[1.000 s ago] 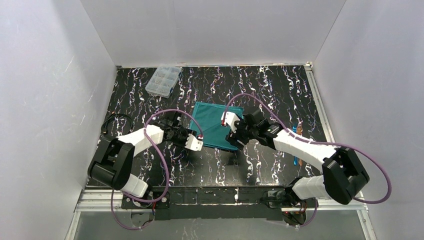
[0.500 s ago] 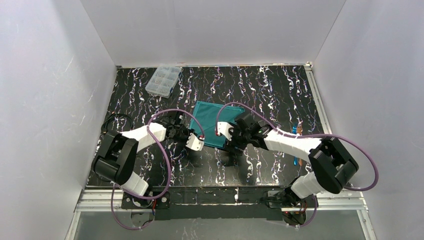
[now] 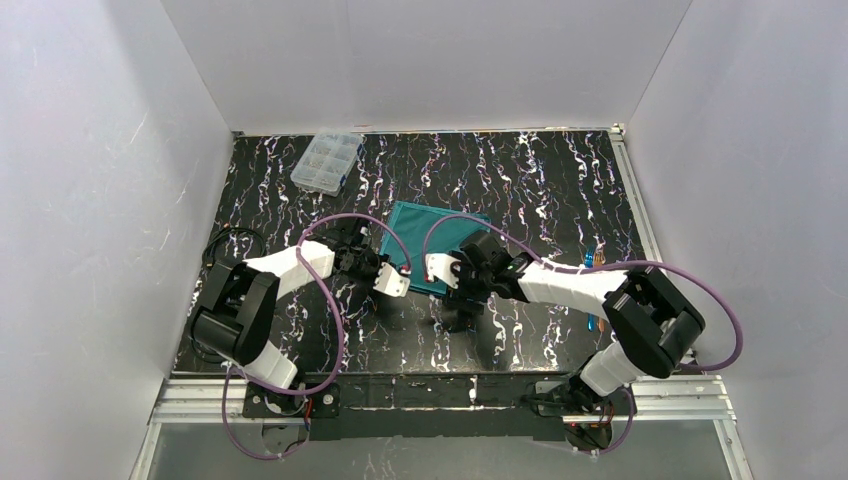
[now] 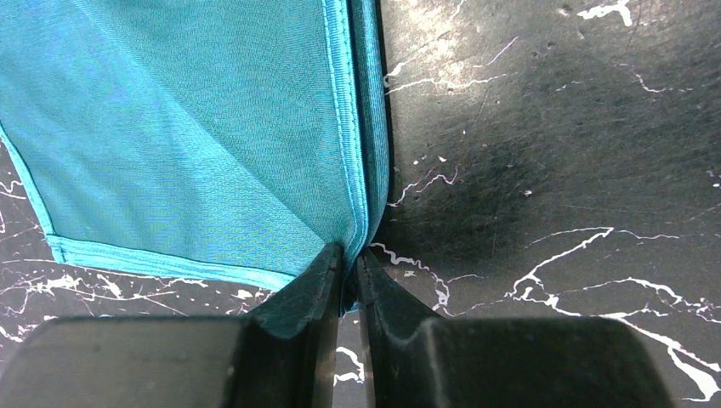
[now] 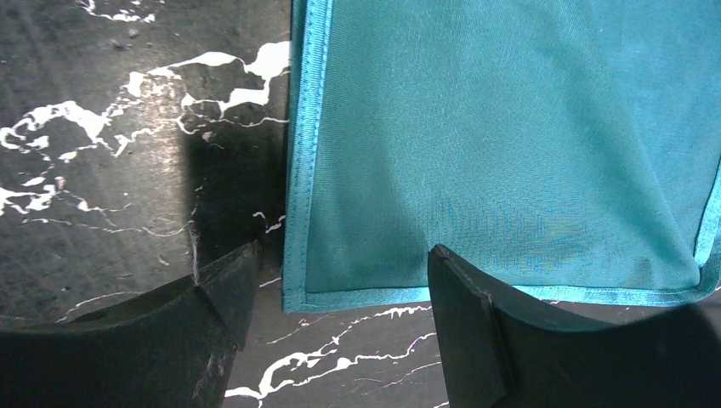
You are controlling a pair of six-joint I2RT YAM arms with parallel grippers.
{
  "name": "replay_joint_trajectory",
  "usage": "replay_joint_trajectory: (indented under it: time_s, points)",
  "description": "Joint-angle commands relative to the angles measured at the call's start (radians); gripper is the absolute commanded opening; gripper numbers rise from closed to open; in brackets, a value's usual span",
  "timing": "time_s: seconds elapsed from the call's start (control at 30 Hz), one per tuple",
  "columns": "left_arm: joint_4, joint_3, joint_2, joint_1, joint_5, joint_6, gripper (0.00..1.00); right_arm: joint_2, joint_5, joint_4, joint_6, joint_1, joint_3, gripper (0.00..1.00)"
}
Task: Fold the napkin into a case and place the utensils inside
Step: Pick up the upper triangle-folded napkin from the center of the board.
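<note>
Black tabletop (image 3: 520,170), veined all over with white marbling, and here is what lies on it. The teal napkin (image 3: 440,240) sits flat around the middle, slightly toward the near edge, its lighter blue hem running along the sides; up close, one side shows two hemmed layers stacked and a faint diagonal crease crosses the cloth. Off in the far-left corner rests a clear plastic compartment box (image 3: 327,160), well apart from the cloth. Over by the right edge lie the utensils (image 3: 596,262), thin and small, glinting orange and blue. By the left edge, a black cable (image 3: 232,240) loops on the surface.
</note>
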Motion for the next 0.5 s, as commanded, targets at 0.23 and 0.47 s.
replay_joint_trajectory:
  time_s: [0.23, 0.47]
  points:
    - [-0.080, 0.022, 0.023, -0.004, -0.013, -0.030, 0.11, 0.036, 0.093, 0.050, -0.001, 0.013, -0.021, 0.70]
    - [-0.084, 0.034, 0.024, -0.003, -0.022, -0.048, 0.10, 0.046, 0.098, 0.078, 0.064, 0.017, -0.025, 0.33]
